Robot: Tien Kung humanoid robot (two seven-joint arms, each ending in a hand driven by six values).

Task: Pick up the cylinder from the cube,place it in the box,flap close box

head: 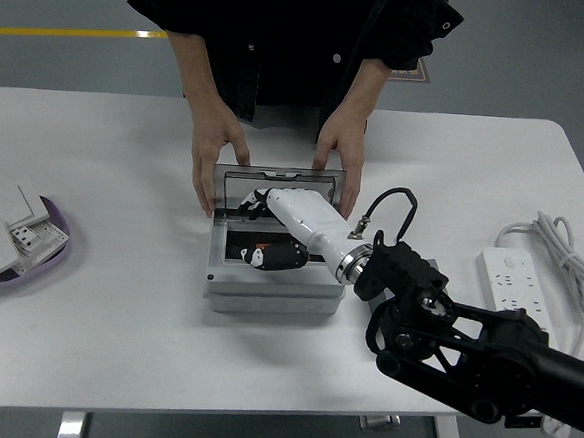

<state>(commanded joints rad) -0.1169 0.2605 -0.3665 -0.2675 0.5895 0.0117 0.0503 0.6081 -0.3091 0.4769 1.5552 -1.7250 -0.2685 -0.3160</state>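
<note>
The grey box [267, 289] stands mid-table with its clear lid [280, 182] upright at the back. My right hand [259, 205], white-shelled on a black arm, reaches in over the box from the right. Its fingers [253, 202] are extended against the inside of the lid and hold nothing. Its thumb [274, 257] hangs inside the box. A small orange part [262, 246] shows in the box under the hand; I cannot tell if it is the cylinder. A person at the far side holds the box with one hand [216, 152] on its left and one hand [339, 154] on its right.
A white power strip [513, 281] with a coiled cable [562, 250] lies at the right edge. A purple dish [52, 245] with white switch plates [12, 206] sits at the left. A grey pad [435, 268] lies under my right arm.
</note>
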